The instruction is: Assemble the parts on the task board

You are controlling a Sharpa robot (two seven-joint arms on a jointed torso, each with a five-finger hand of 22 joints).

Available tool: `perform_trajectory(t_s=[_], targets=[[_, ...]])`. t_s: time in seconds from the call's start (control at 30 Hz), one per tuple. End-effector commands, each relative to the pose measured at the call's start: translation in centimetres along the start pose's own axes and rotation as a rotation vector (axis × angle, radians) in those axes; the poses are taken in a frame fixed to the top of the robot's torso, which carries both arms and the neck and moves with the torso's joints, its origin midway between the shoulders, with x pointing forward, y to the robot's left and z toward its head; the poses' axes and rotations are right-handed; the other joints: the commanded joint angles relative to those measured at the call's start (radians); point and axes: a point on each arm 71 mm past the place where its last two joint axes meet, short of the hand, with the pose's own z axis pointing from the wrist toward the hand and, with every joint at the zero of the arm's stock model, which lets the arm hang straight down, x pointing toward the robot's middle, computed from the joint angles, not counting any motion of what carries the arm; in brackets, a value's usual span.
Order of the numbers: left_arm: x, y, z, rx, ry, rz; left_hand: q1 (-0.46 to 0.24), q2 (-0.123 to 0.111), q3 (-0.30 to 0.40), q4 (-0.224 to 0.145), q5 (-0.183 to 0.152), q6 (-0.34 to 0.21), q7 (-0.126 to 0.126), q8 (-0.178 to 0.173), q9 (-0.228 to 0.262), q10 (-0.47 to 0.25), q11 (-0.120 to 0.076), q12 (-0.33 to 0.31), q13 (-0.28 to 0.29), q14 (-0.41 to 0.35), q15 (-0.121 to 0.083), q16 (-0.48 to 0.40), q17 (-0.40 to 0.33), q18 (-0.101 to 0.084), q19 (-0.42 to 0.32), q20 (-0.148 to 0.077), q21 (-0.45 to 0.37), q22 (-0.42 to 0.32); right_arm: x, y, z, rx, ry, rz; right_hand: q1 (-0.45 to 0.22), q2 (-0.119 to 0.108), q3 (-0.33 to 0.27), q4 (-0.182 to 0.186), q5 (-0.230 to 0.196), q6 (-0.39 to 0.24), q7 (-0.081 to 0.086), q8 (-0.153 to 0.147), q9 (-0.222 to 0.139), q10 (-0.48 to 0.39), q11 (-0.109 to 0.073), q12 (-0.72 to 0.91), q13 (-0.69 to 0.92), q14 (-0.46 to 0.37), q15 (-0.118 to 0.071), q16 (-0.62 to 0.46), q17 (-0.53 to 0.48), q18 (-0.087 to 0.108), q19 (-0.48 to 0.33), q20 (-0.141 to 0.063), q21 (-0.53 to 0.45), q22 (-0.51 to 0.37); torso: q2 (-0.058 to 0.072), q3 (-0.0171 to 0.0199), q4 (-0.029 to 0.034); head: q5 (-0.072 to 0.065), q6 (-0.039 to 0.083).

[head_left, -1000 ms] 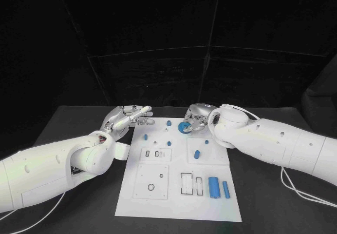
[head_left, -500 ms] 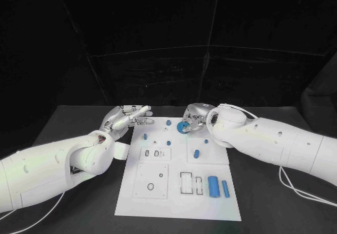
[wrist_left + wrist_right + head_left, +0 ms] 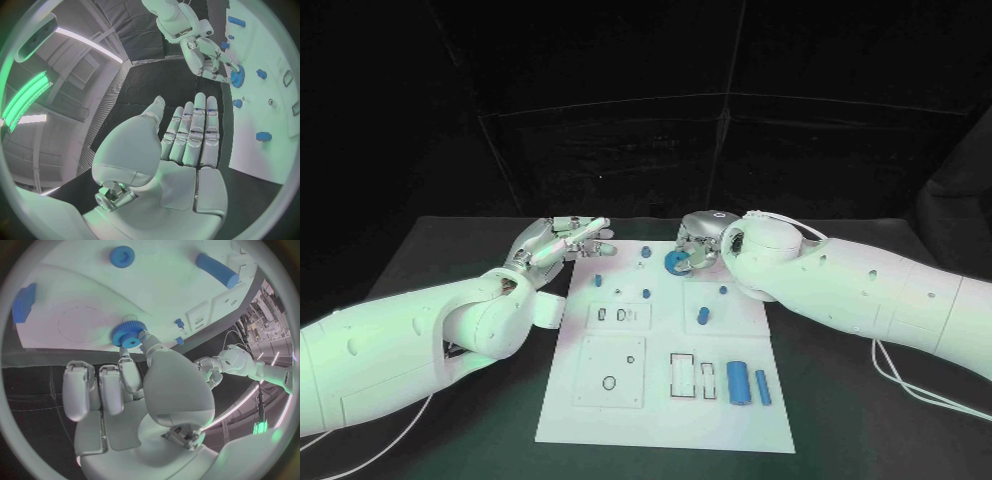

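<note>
**Gear held at the board's far end, seat not yet reached**

The right hand (image 3: pixel 697 245) pinches a blue gear (image 3: pixel 676 262) between thumb and fingers (image 3: pixel 128 374), its other fingers curled in; the gear hangs over the far end of the task board (image 3: pixel 668 420), beside a faint circular seat (image 3: pixel 81 324); the left hand (image 3: pixel 567 240) holds nothing, fingers straight and close together, off the board's far left corner; placing seems the step in hand; next, the gear likely needs lowering squarely onto its seat.

The right robot hand (image 3: pixel 134 390) pinches a blue gear (image 3: pixel 129 334) (toothed rim) over the task board (image 3: pixel 162 295).
</note>
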Motion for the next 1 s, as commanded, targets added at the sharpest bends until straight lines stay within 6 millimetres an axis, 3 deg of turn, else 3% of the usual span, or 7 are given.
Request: perform_trajectory(t_s=[0.03,0.33,0.53,0.67,1.0], targets=[[0.2,-0.1,0.0,0.001,0.016,-0.004,0.007,0.001,0.001,-0.007,0.005,0.008,0.001,-0.004,-0.001,0.007,0.003,-0.006,-0.002,0.007,0.0,-0.006,0.001,0.007,0.007,0.0,-0.005,-0.001,0.8,-0.1,0.0,0.025,0.074,-0.037,-0.012,-0.009,0.001,0.007,0.015,-0.006,0.003,-0.009,-0.005,-0.004,-0.005,-0.009,0.001,0.068,-0.009,0.003,0.08,-0.008,0.004,-0.007,0.004,0.045,-0.001,-0.0014,0.0002,-0.001,0.0],[0.2,-0.1,0.0,0.0,0.016,-0.004,0.007,0.001,0.001,-0.007,0.005,0.008,0.001,-0.004,-0.001,0.007,0.003,-0.006,-0.002,0.007,0.0,-0.006,0.001,0.007,0.007,0.0,-0.005,-0.001,0.9,0.1,0.2,0.032,0.083,-0.051,-0.013,-0.015,0.005,0.006,0.02,-0.012,0.004,-0.014,-0.007,-0.007,-0.004,-0.015,-0.003,0.068,-0.008,0.003,0.081,-0.008,0.004,-0.007,0.004,0.046,0.0,0.0,-0.0003,-0.002,-0.001],[0.2,-0.1,0.1,-0.001,0.015,-0.003,0.007,0.002,0.001,-0.007,0.005,0.008,0.001,-0.005,-0.001,0.006,0.003,-0.007,-0.002,0.007,0.0,-0.006,0.001,0.007,0.007,0.0,-0.006,-0.001,0.4,0.2,0.1,0.022,0.012,-0.018,-0.021,-0.008,0.037,0.013,0.105,0.005,0.003,-0.011,-0.005,0.0,-0.007,-0.007,0.007,0.069,-0.01,0.004,0.084,-0.009,0.007,-0.008,0.006,0.051,0.0,0.0013,0.0009,0.0,0.0],[0.1,-0.1,0.1,-0.001,0.014,-0.003,0.007,0.002,0.001,-0.007,0.005,0.008,0.001,-0.005,-0.001,0.006,0.003,-0.007,-0.002,0.007,0.0,-0.006,0.001,0.007,0.007,0.0,-0.006,-0.001,-0.3,0.7,-0.3,0.01,-0.087,0.039,-0.028,-0.007,0.058,0.019,0.14,0.012,0.001,-0.011,-0.006,0.004,-0.008,-0.003,0.011,0.07,-0.011,0.006,0.088,-0.011,0.011,-0.01,0.01,0.058,0.0,0.0012,0.0008,0.001,0.0],[0.1,0.0,0.1,0.0,0.011,-0.001,0.006,0.003,0.001,-0.007,0.005,0.008,0.001,-0.005,-0.001,0.006,0.003,-0.007,-0.002,0.007,0.0,-0.007,0.002,0.007,0.007,0.0,-0.006,-0.002,-1.2,2.4,-1.3,-0.054,-0.204,0.071,-0.027,-0.015,0.071,0.015,0.154,0.016,-0.001,-0.011,-0.005,0.005,-0.01,-0.001,0.013,0.071,-0.013,0.009,0.093,-0.011,0.013,-0.011,0.011,0.062,0.0,0.0004,0.0005,0.005,0.001]])
